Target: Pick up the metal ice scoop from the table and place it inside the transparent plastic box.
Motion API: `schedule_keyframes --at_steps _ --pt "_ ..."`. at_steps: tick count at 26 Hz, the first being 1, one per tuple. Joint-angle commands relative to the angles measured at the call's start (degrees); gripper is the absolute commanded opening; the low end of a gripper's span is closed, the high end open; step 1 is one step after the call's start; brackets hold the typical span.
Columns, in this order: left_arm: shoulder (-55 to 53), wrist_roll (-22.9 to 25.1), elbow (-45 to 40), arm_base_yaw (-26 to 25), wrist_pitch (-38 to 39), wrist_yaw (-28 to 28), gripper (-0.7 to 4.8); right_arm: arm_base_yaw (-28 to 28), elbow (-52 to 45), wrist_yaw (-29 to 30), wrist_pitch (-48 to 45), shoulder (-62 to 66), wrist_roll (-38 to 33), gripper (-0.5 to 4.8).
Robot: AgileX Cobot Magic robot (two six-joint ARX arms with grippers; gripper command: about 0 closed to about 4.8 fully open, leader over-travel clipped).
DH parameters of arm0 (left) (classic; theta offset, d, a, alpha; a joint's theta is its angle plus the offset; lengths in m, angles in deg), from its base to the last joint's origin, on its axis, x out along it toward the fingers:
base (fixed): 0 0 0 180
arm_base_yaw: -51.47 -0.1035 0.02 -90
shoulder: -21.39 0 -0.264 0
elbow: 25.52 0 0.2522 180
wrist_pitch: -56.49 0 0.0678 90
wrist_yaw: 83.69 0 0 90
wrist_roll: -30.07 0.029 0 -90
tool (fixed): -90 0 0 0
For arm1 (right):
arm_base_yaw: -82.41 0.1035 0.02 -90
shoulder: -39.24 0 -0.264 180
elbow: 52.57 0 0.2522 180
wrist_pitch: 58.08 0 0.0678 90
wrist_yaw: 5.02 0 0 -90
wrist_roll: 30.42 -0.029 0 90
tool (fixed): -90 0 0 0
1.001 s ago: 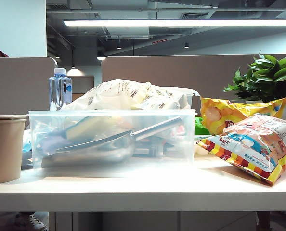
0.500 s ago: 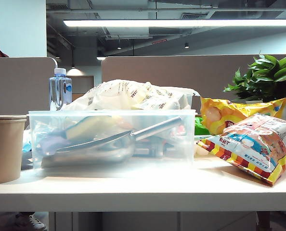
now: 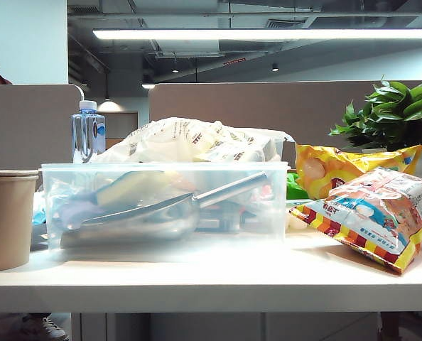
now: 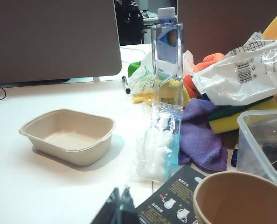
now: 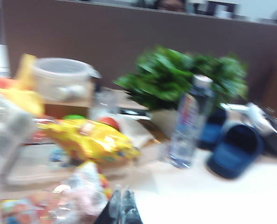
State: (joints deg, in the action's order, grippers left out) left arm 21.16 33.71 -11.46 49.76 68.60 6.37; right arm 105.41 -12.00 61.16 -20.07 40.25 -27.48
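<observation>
Right gripper is nearly shut, off the desk near a yellow snack bag; left gripper is closed and empty, by a tan paper cup. Shiny steel ice scoop lies inside the clear plastic box on the white table, handle toward 2 o'clock. Task looks done. Risk: an arm sweeping low could clip the box rim.

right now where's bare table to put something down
Free: the front strip of the table before the clear box, and the white patch around the paper tray. Crowded: the snack bags to the right, and the cloths by the bottle.
</observation>
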Motion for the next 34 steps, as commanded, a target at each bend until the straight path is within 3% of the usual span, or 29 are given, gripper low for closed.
schedule_keyframes --at_steps 1,5,9,15,22,34 --pt "-0.07 0.24 0.09 0.02 -0.57 -0.26 -0.05 -10.03 -5.81 11.63 -7.69 -0.81 -2.14 0.14" --pt "-0.07 0.24 0.09 0.02 -0.59 -0.28 -0.05 -20.81 -13.31 26.14 -14.01 -0.81 -4.20 0.14" --pt "-0.07 0.24 0.09 0.02 -0.57 -0.26 -0.05 -27.39 -19.80 32.54 -19.19 -0.83 -4.50 0.13" --pt "-0.07 0.24 0.09 0.02 -0.57 -0.26 -0.05 -27.17 -23.87 27.26 -20.31 -0.85 -4.48 0.13" --pt "-0.07 0.24 0.09 0.02 -0.59 -0.26 -0.05 -24.83 -26.38 28.11 -24.68 -0.85 -4.68 0.13" --pt "-0.07 0.24 0.09 0.02 -0.57 -0.26 -0.05 -22.49 -26.38 22.25 -26.34 -0.85 -4.68 0.13"
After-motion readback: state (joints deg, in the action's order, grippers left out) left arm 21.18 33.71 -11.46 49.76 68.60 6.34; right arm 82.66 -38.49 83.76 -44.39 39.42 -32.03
